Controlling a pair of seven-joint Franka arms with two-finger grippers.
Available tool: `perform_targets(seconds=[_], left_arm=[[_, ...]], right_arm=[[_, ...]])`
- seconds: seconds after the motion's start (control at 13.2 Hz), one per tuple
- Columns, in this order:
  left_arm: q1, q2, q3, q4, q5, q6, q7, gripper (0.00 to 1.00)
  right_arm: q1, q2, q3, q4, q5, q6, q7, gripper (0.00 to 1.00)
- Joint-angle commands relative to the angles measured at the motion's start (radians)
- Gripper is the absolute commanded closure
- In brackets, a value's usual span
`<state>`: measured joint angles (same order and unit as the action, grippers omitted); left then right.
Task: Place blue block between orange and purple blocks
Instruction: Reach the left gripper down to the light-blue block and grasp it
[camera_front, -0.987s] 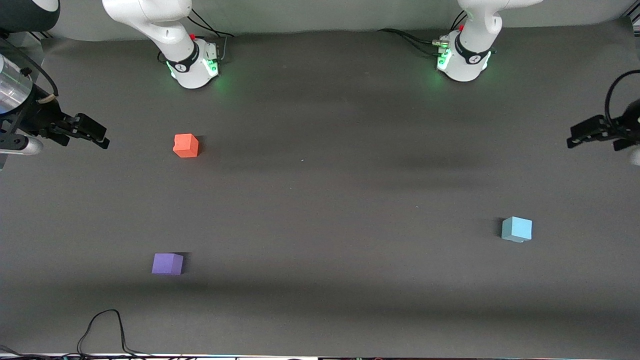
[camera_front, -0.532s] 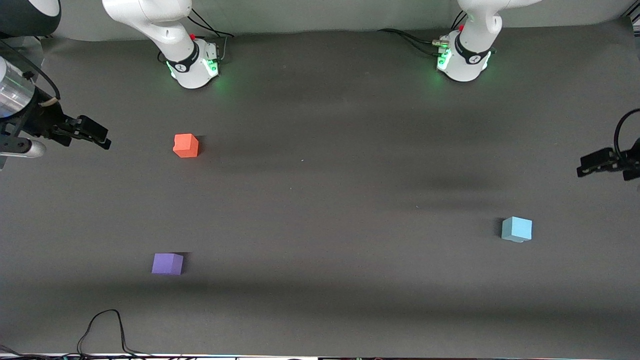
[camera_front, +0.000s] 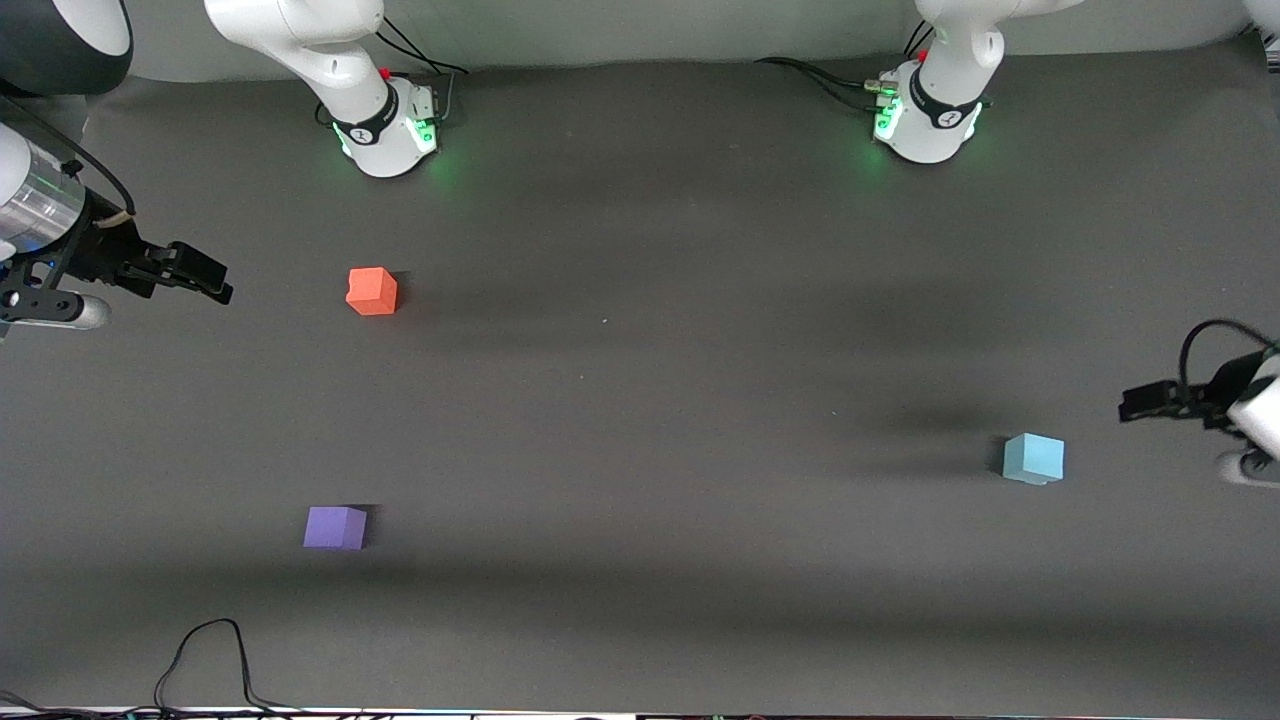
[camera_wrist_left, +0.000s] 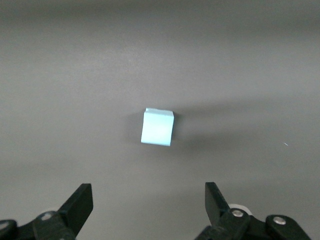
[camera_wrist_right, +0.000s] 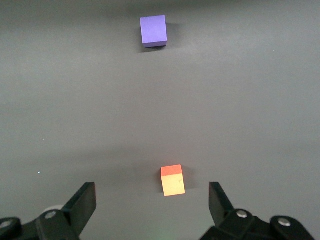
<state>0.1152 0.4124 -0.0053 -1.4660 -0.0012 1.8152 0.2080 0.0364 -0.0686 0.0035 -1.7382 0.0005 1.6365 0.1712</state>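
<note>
We're lining up on the small sky-blue matte cube (camera_front: 1034, 458), which sits flat on the dark grey bench (camera_front: 640, 400) toward the left arm's end, well apart from the other two. The left tool (camera_front: 1150, 402) hangs over the bench beside that cube, a shade closer to the bases and the table's edge, fingers spread wide apart with nothing between them. In the left wrist view the blue cube (camera_wrist_left: 158, 127) lies ahead of the open fingertips (camera_wrist_left: 80, 200), roughly centred between them but not yet inside the gap.

By our reckoning the step in hand is the approach and grasp. To do it well, we'd bring the tool directly over the cube, square the fingers to two opposite faces, since the cube looks a little turned, and come straight down so neither tip nudges it.

The right tool (camera_front: 205, 275) waits over the bench near the small orange-red matte cube (camera_front: 372, 291), fingers apart and empty. The small violet-purple matte cube (camera_front: 335, 527) lies nearer to the front camera than the orange one, and the open stretch between them is our target.
</note>
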Motion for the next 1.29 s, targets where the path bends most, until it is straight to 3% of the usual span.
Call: perform_targets(seconds=[0.0, 0.23, 0.38, 0.61, 0.91, 1.06, 1.22], left_arm=[[0.000, 0.042, -0.002, -0.118, 0.012, 0.173, 0.014, 0.00], [-0.003, 0.054, -0.002, -0.317, 0.012, 0.454, 0.013, 0.00], [-0.005, 0.095, -0.002, -0.385, 0.012, 0.589, 0.014, 0.00], [-0.012, 0.158, -0.002, -0.390, 0.012, 0.671, 0.013, 0.00], [-0.012, 0.175, -0.002, -0.386, 0.012, 0.682, 0.013, 0.00], [-0.008, 0.175, -0.002, -0.381, 0.012, 0.681, 0.014, 0.37], [-0.003, 0.174, -0.002, -0.379, 0.012, 0.679, 0.014, 0.60]], right_arm=[[0.003, -0.003, -0.005, 0.003, 0.019, 0.019, 0.022, 0.00], [0.002, -0.008, -0.016, 0.005, 0.021, 0.019, 0.022, 0.00], [0.002, -0.004, -0.017, 0.006, 0.027, 0.020, 0.022, 0.00], [0.002, -0.002, -0.017, 0.008, 0.042, 0.026, 0.022, 0.00], [0.003, -0.002, -0.017, 0.005, 0.042, 0.025, 0.022, 0.00], [0.005, 0.000, -0.017, 0.005, 0.042, 0.037, 0.022, 0.00], [0.005, -0.003, -0.017, 0.003, 0.042, 0.037, 0.021, 0.00]])
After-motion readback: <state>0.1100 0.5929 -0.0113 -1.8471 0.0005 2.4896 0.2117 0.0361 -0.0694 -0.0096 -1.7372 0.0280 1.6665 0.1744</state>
